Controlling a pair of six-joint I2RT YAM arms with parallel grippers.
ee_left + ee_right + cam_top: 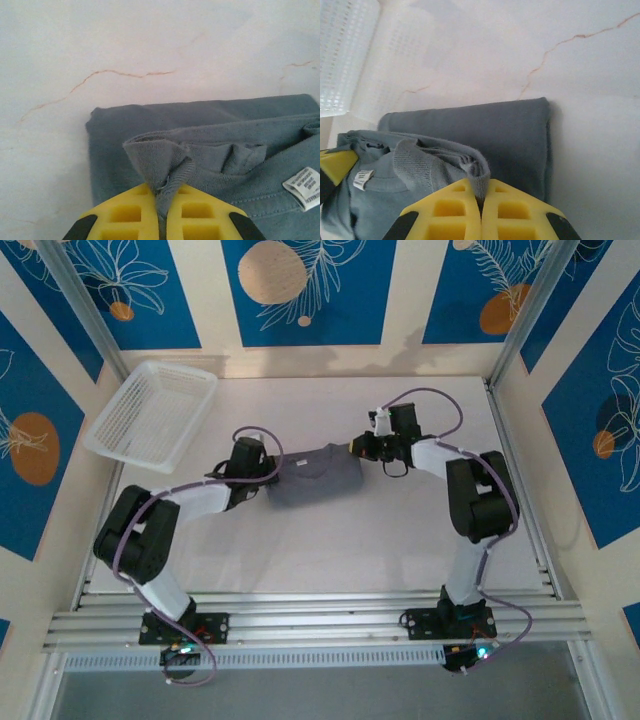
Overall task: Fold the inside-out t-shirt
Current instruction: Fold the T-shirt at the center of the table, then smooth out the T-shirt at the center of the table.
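The inside-out t-shirt [318, 476] lies as a compact slate-grey folded bundle on the white table, between the two arms. My left gripper [280, 468] is at its left edge, shut on a pinch of hem fabric that rises between the yellow fingers [135, 212]. At the upper right corner of the bundle my right gripper [352, 448] is shut on a ribbed fold of cloth. In the left wrist view the t-shirt [210, 130] shows a white care label [304, 186]. In the right wrist view the t-shirt [490, 125] has its top layer lifted at my right gripper [481, 202].
A white mesh basket [155, 412] stands tilted at the back left, and it also appears in the right wrist view as the basket [350, 55] at upper left. Aluminium frame posts and patterned walls close in the table [330, 550]. Bare table surface lies in front of the shirt.
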